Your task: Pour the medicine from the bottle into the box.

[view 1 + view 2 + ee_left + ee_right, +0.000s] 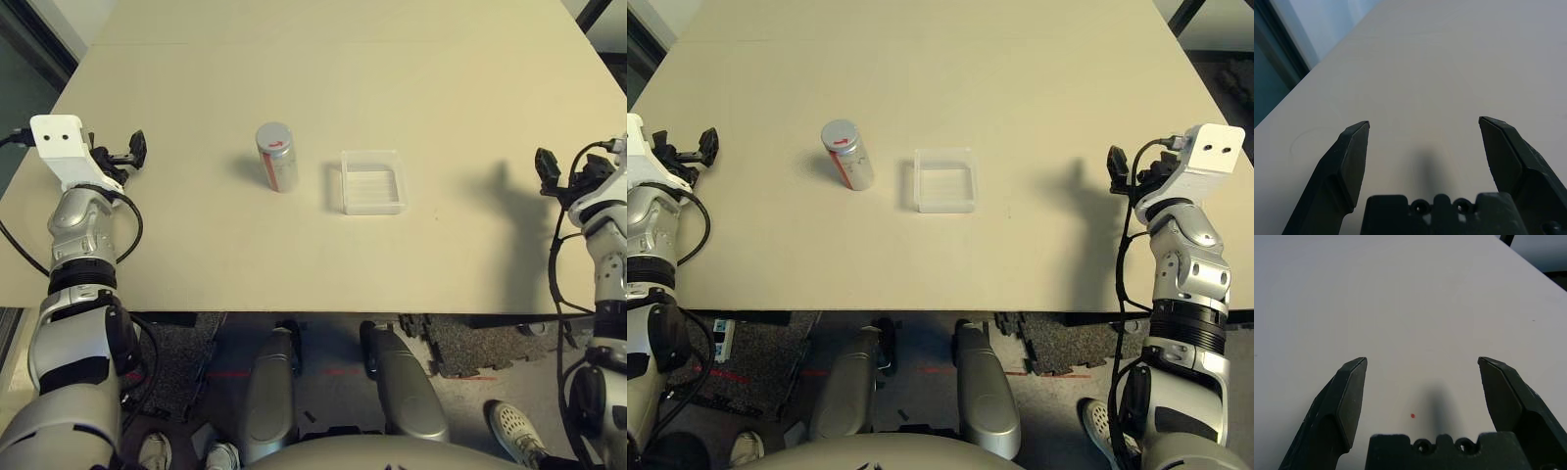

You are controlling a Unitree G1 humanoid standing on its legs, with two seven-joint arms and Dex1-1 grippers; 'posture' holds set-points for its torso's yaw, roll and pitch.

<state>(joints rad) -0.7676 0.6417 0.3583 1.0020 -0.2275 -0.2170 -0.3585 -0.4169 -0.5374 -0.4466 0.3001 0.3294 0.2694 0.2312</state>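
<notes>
Left claw (1424, 120): spread wide above the table (323, 264), nothing between its fingers.
Bottle (281, 168): across the table to the right of the left claw, well apart from it, standing upright with its cap (274, 136) on top.
Long axis: vertical, so the left claw would probably do best to come in from the side and close around the body (not down over the cap).
Nearer arm: the left; the right claw (1422, 357), also wide and empty, has the box (372, 196) between it and the bottle.
Box: to the right claw's left, just beyond the bottle as the left claw would reach, open side up.
Coming move: likely the left claw travelling rightward to the bottle; overshooting could topple it towards the box.
Medicine: cannot tell whether any is inside the bottle.
</notes>
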